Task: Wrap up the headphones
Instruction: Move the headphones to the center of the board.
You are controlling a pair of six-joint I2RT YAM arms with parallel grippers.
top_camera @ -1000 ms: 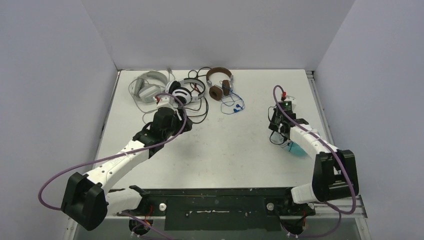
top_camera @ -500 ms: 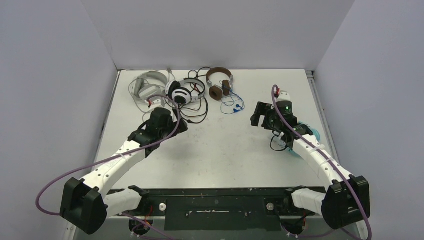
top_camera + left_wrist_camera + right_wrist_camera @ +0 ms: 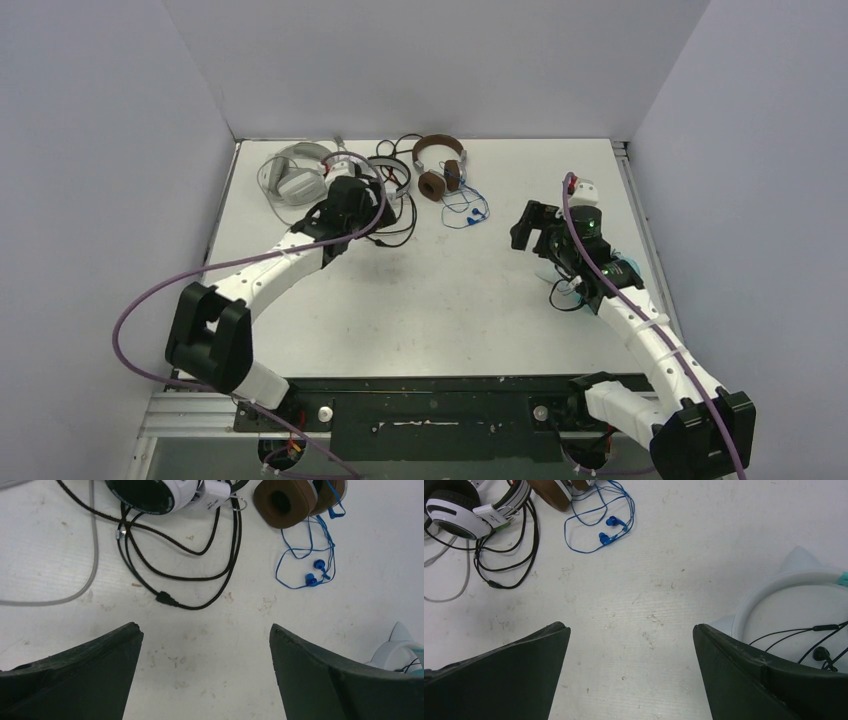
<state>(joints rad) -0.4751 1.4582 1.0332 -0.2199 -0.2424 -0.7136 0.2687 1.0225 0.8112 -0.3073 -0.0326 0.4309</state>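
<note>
Three headphones lie at the back of the table: a pale grey pair (image 3: 290, 175), a black-and-white pair (image 3: 150, 492) with a tangled black cable (image 3: 200, 575), and a brown pair (image 3: 440, 168) with blue earbuds beside it. My left gripper (image 3: 358, 205) hovers over the black-and-white pair, open and empty (image 3: 204, 628). A light teal pair with a white band (image 3: 784, 595) lies at the right, half hidden under my right arm. My right gripper (image 3: 522, 228) stands open and empty (image 3: 630, 629) just left of it, above bare table.
A grey cable (image 3: 75, 595) trails from the pale grey pair toward the left. A thin black cable (image 3: 804, 635) lies inside the white band. Grey walls close in the table (image 3: 440, 300) on three sides; the table's right edge runs close to the teal pair.
Both grippers have opened. The right one let go of the teal pair and moved left and back. The left arm swung back over the black-and-white pair.
</note>
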